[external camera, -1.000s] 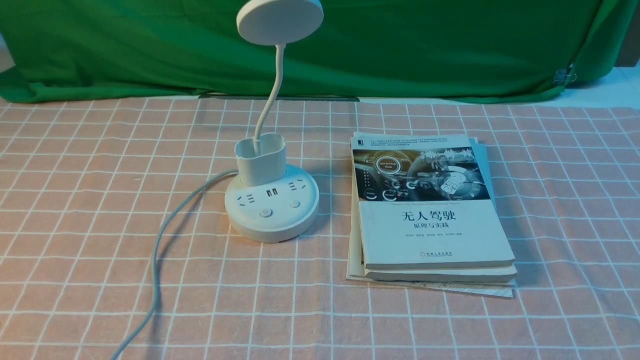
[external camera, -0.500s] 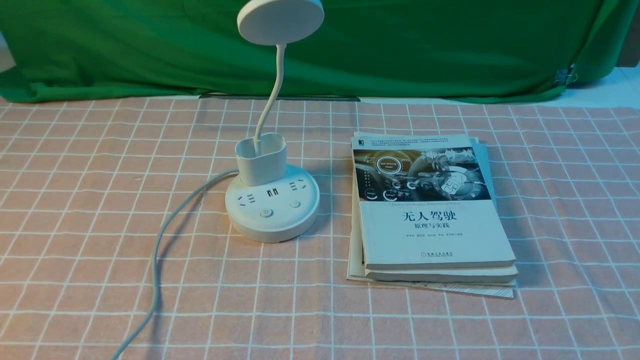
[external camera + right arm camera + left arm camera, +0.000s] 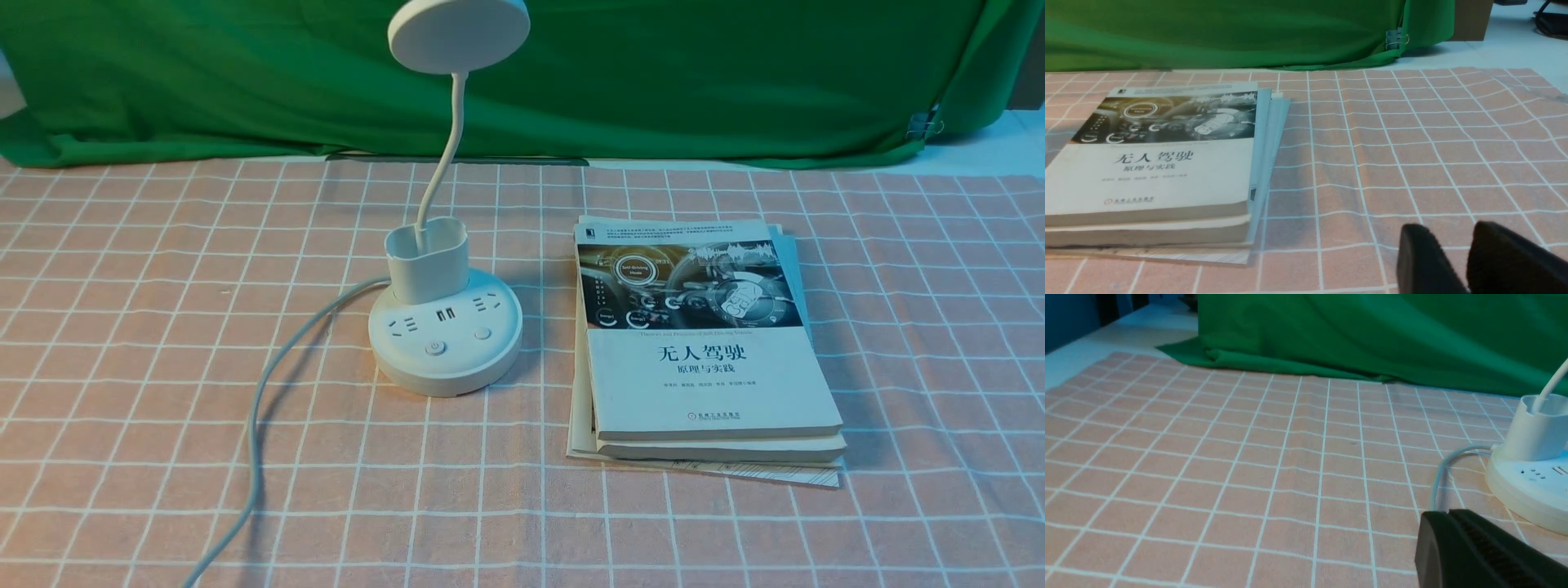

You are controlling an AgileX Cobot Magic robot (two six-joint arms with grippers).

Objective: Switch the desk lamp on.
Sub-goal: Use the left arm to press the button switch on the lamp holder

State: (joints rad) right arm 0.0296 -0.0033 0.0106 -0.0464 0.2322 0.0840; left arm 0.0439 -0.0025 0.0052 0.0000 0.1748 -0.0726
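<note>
The white desk lamp (image 3: pixel 445 343) stands mid-table, unlit. Its round disc head (image 3: pixel 457 33) rises on a thin neck from a cup-shaped holder (image 3: pixel 426 260). The round base carries sockets and a power button (image 3: pixel 435 348) at its front, and a grey cord (image 3: pixel 257 408) trails off to the near left. Neither gripper shows in the front view. In the left wrist view my left gripper (image 3: pixel 1447 512) is shut and empty, low over the cloth beside the cord (image 3: pixel 1439 477), short of the lamp base (image 3: pixel 1527 486). My right gripper (image 3: pixel 1453 230) is slightly open, holding nothing, right of the books.
A stack of books (image 3: pixel 706 343) lies just right of the lamp, also seen in the right wrist view as the books (image 3: pixel 1159 163). A pink checked cloth (image 3: pixel 122 327) covers the table. A green backdrop (image 3: pixel 653 73) hangs along the far edge.
</note>
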